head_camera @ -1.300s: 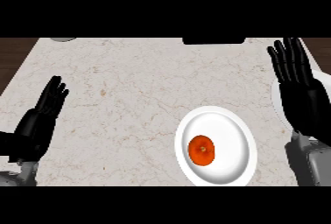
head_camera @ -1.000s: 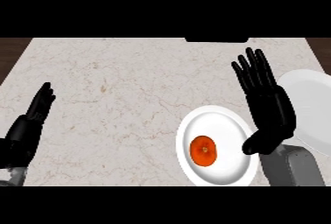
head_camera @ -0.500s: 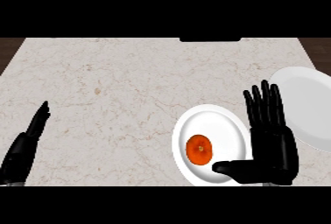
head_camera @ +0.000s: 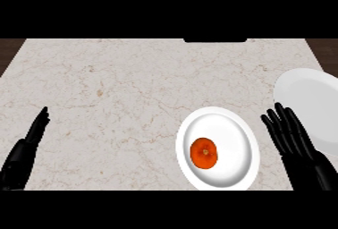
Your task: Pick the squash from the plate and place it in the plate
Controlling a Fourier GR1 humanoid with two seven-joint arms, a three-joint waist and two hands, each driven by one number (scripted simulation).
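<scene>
An orange squash [head_camera: 204,153] lies on the left side of a white plate [head_camera: 228,121] at the lower centre right of the counter. A second white plate [head_camera: 310,100], bare, sits at the right edge. My right hand [head_camera: 295,143] is open with straight fingers, between the two plates and just right of the squash's plate, touching neither the squash nor anything else that I can see. My left hand [head_camera: 27,147] rests open at the lower left edge, seen edge-on.
The pale marble counter [head_camera: 132,89] spreads wide to the left and behind the plates. A dark object [head_camera: 215,40] sits at the counter's far edge, top centre. Dark floor shows past the counter's corners.
The right hand has drawn back toward the lower right, from over the plate's right side to beside it. The view stayed about the same, with the second plate still in view at the right.
</scene>
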